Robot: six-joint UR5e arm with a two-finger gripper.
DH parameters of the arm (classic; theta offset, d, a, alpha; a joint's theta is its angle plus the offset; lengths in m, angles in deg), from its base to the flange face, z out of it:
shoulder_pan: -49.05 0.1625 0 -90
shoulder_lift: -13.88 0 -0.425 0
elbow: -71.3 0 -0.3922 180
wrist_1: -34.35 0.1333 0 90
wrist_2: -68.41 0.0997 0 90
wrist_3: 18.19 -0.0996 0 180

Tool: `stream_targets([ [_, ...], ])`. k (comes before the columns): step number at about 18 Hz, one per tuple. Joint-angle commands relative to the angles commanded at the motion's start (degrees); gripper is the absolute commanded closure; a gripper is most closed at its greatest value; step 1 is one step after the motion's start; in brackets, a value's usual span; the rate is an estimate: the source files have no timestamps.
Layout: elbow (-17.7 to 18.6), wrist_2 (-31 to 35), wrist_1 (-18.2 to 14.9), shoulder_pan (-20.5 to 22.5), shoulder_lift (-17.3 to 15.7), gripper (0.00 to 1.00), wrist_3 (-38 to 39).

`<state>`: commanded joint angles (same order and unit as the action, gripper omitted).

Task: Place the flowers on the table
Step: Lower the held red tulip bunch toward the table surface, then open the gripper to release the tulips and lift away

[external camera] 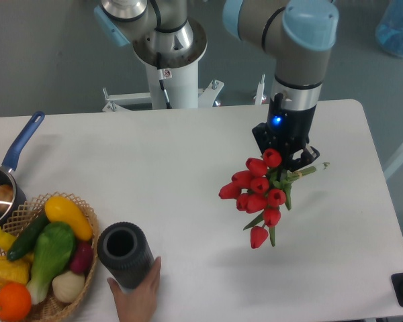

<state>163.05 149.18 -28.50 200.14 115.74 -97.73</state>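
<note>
A bunch of red tulips with green stems hangs in the air over the right half of the white table, heads pointing down and left, stems sticking out to the right. My gripper is shut on the stems of the bunch and holds it clear above the table top. A shadow of the flowers lies on the table below. The fingertips are mostly hidden behind the flower heads.
A dark grey cylindrical vase stands at the front left, steadied by a human hand. A wicker basket of vegetables and fruit sits at the front left corner. A blue-handled pot is at the left edge.
</note>
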Motion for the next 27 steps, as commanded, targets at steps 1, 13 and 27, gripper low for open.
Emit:
stream_targets([
  [1, 1.05, 0.52, 0.18, 0.0, 0.0, 0.88, -0.09],
  [13, 6.15, 2.55, 1.32, -2.02, 1.49, 0.48, -0.17],
  [27, 9.85, 3.43, 3.07, -0.53, 0.96, 0.0, -5.28],
])
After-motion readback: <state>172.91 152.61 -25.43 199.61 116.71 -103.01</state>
